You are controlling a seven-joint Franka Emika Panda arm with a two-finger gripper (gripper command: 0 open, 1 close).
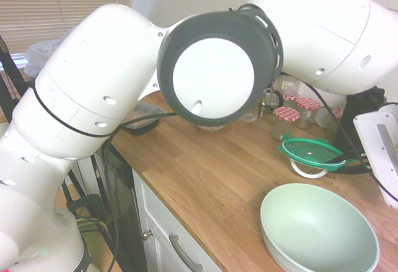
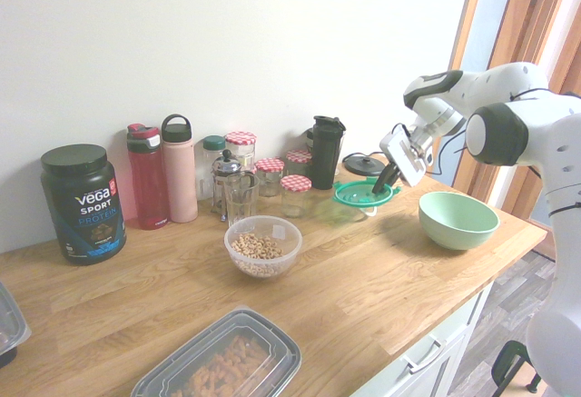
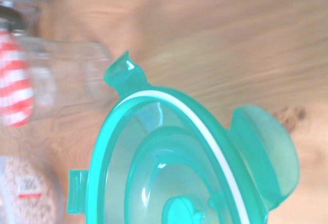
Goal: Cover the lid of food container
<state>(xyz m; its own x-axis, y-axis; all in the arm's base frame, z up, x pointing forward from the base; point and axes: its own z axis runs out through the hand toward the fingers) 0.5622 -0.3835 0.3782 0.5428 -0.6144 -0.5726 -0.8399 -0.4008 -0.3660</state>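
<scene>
Indoors, wooden kitchen counter [image 2: 363, 279] against white wall, fingers [image 2: 379, 182] gripping green lid [image 2: 363, 193] above it, cereal container [image 2: 263, 245] apart.

A home kitchen. A wooden worktop [image 2: 381, 270] sits over white cupboards with drawer handles [image 1: 183, 253]. Against the wall stand drink bottles [image 2: 179, 181], checked-lid jars [image 2: 295, 195], a coffee press [image 2: 228, 186] and a protein tub [image 2: 82, 203].

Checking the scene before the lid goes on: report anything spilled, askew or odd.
Nothing spilled or damaged. The green lid is off the counter, held by the gripper. The cereal bowl stands upright and uncovered.
</scene>
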